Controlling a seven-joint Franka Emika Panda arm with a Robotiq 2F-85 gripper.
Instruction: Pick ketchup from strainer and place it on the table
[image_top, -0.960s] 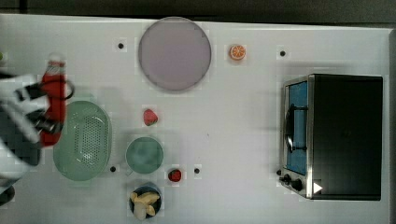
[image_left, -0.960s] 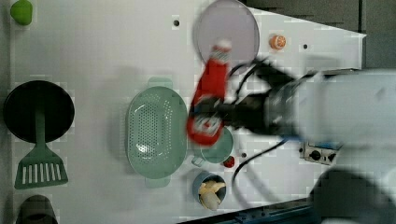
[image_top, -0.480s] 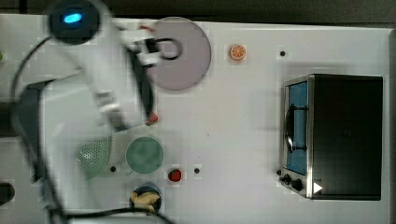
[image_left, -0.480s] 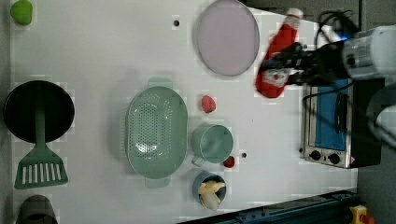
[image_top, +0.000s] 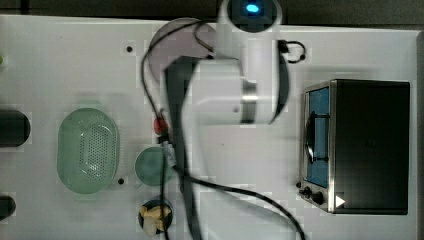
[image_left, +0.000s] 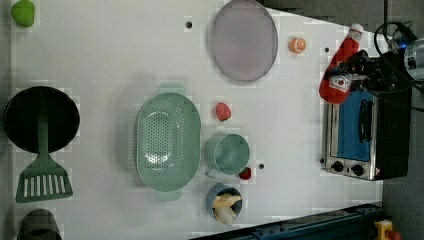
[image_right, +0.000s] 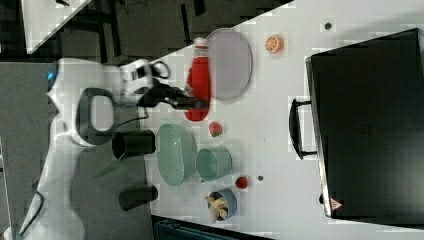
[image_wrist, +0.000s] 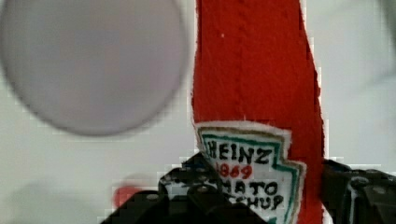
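Note:
My gripper (image_left: 356, 74) is shut on the ketchup (image_left: 339, 70), a red bottle with a white cap, gripped at its label. In the left view it hangs by the toaster oven's far end. The right view has the ketchup (image_right: 198, 82) beside the grey-lilac plate, with the gripper (image_right: 194, 104) on its lower half. Up close in the wrist view, the ketchup (image_wrist: 257, 84) stands between the black fingers (image_wrist: 187, 189) of the gripper (image_wrist: 261, 198). The pale green strainer (image_left: 167, 142) lies empty on the white table (image_left: 100, 60); I also see the strainer (image_top: 87, 150) in the top view.
A grey-lilac plate (image_left: 243, 40), an orange slice (image_left: 297, 45), a strawberry (image_left: 223, 111), a teal cup (image_left: 227, 152) and a bowl of banana (image_left: 224, 202) lie about. The toaster oven (image_left: 365, 135) stands at the left view's right. A black pan (image_left: 40, 120) and green spatula (image_left: 42, 180) sit opposite.
The arm has carried the ketchup from beside the strainer past the plate, toward the oven in the left view. The grip has held throughout.

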